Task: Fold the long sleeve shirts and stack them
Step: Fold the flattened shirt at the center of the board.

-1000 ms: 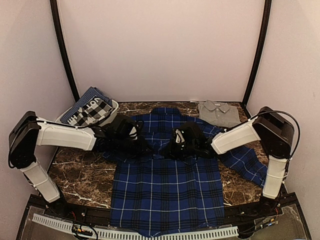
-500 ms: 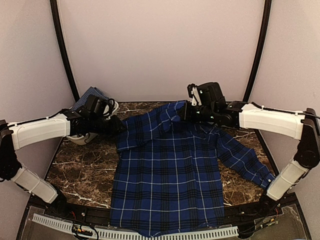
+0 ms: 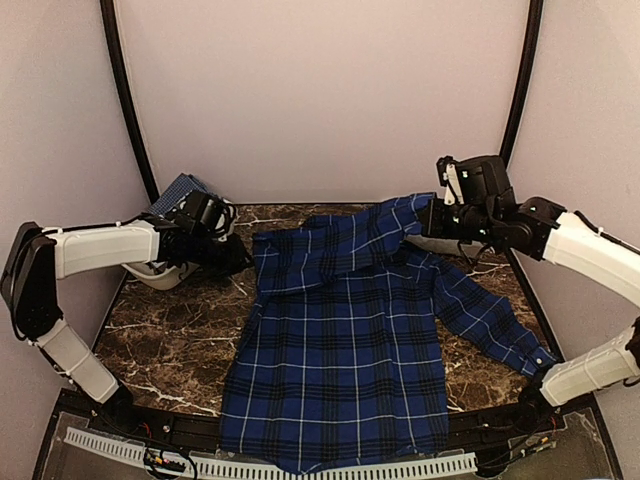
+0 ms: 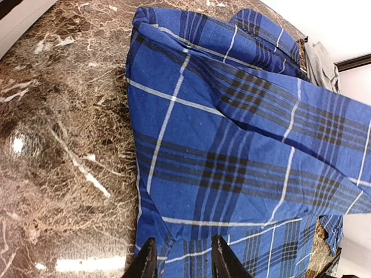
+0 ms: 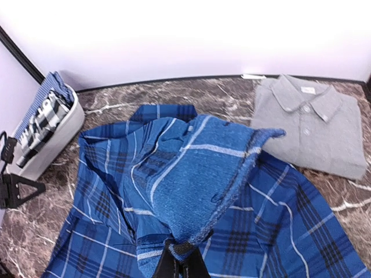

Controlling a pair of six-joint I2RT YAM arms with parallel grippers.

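The marble table [image 3: 170,330] carries the plaid shirt [image 3: 340,350], spread flat with its hem over the near edge and one sleeve trailing off to the right. From above, the right arm [image 3: 590,245] hides most of the grey shirt [image 5: 313,124]. The right wrist view shows it folded at the far right corner, with a white bin [image 5: 58,139] of cloth at far left. The right gripper [image 3: 432,222] is clamped on a sleeve lifted above the collar end. The left gripper [image 4: 184,263] sits over the plaid shirt's left edge, fingers parted.
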